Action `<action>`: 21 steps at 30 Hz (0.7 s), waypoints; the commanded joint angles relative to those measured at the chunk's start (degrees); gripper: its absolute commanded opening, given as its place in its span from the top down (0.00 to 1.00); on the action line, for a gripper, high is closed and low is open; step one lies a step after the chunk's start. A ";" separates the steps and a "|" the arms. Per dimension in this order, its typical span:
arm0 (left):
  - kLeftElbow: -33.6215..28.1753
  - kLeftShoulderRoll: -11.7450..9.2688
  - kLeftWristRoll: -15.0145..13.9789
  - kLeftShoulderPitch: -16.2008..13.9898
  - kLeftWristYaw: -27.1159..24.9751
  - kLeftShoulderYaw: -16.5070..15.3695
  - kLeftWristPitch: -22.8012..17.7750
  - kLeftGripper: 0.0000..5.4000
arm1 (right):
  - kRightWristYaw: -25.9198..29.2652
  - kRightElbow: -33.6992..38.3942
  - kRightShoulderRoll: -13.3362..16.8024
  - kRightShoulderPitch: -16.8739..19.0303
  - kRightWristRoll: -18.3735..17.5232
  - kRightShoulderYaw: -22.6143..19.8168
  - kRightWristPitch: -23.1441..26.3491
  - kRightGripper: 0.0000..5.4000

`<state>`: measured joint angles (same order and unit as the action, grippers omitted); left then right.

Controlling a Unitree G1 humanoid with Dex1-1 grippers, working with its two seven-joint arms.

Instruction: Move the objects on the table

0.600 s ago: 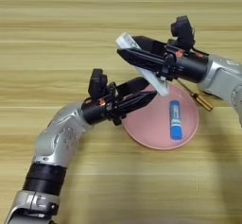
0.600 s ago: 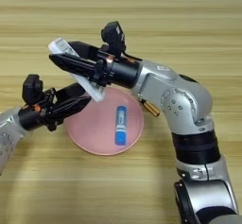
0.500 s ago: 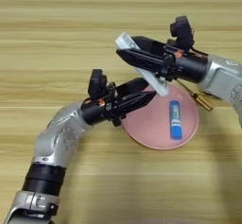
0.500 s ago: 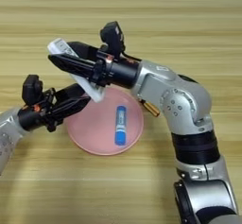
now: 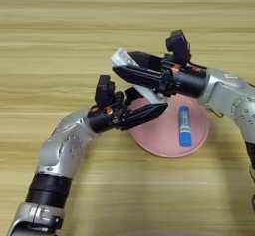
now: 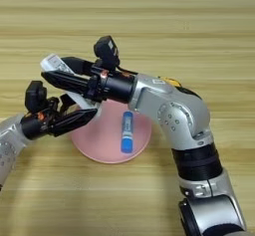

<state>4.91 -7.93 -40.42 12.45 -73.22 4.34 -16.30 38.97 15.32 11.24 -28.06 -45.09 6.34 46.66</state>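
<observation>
The right end effector has shifted slightly towards the left one: right end effector [image 5: 130, 70] grips the white remote control [image 5: 124, 60] above the pink plate's [image 5: 196, 145] ten o'clock rim, long axis toward ten. Left end effector [image 5: 149, 111] sits nearest below, whether open or closed I cannot tell.

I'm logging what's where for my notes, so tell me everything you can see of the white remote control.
The white remote control is a long, flat, white bar that looks like plastic. It is held off the table, tilted, between the black fingers of the right gripper, which is shut on it. Its far upper-left end pokes out past the fingertips; its lower end shows below them, over the pink plate. The fingers hide most of its middle. The left gripper lies just beneath it; I cannot tell if they touch.
</observation>
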 commanded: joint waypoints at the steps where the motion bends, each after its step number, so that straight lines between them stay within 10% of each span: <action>1: -1.00 -0.39 -1.06 0.91 -0.52 0.11 -1.78 0.26 | -0.03 0.45 -0.16 0.32 0.52 0.63 -0.65 0.46; 21: 0.86 -0.69 0.30 1.24 -2.18 0.51 -1.33 0.45 | -1.40 4.58 0.14 -1.41 -4.30 -2.48 1.62 0.46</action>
<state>5.24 -7.95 -41.13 13.15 -74.93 4.23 -17.75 37.97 18.36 11.26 -27.68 -48.20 4.99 48.19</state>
